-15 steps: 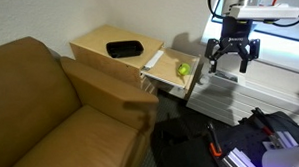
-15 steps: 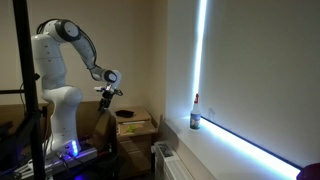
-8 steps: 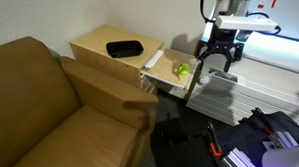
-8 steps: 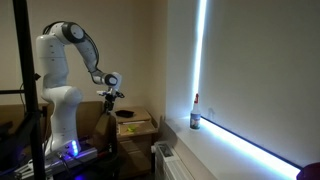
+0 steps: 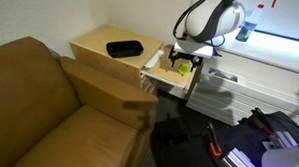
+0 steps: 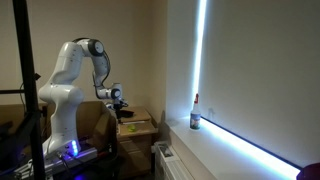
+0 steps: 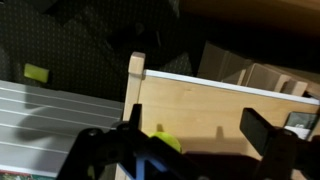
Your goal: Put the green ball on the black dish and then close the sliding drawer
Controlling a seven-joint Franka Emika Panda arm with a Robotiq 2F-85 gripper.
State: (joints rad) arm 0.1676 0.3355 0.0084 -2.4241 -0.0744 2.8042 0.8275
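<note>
Moved: since the earlier frames the arm (image 5: 207,17) has swung across from beside the sliding drawer (image 5: 168,78) and sunk. That brings the gripper (image 5: 184,62) from open air at the drawer's side to a spot over its inside.
Arm pose: elbow raised high, forearm slanting down, wrist bent so the gripper points down into the drawer; only the second exterior view shows this fold.
Gripper state: jaws spread wide, holding nothing. In the wrist view the two dark fingers (image 7: 100,152) stand far apart at the lower edge, with pale drawer floor between them.
Ball: the green ball (image 7: 166,143) lies on the drawer floor just under the gripper, between the fingers and nearer to one of them. Only its upper part shows in the wrist view. Whether a finger touches it cannot be told.
Ball, exterior view: almost whole in sight between the fingertips.
Drawer: pulled out of the cabinet (image 5: 96,42) and straight below the hand. Its light wooden side wall runs just beyond the fingertips in the wrist view.
Dish: the black dish (image 5: 124,49) sits on the cabinet top, well to the side of the gripper, past the drawer's inner end and apart from the ball.
Sofa: the tan sofa (image 5: 34,104) stands farther from the hand than the dish, against the cabinet's near side.
</note>
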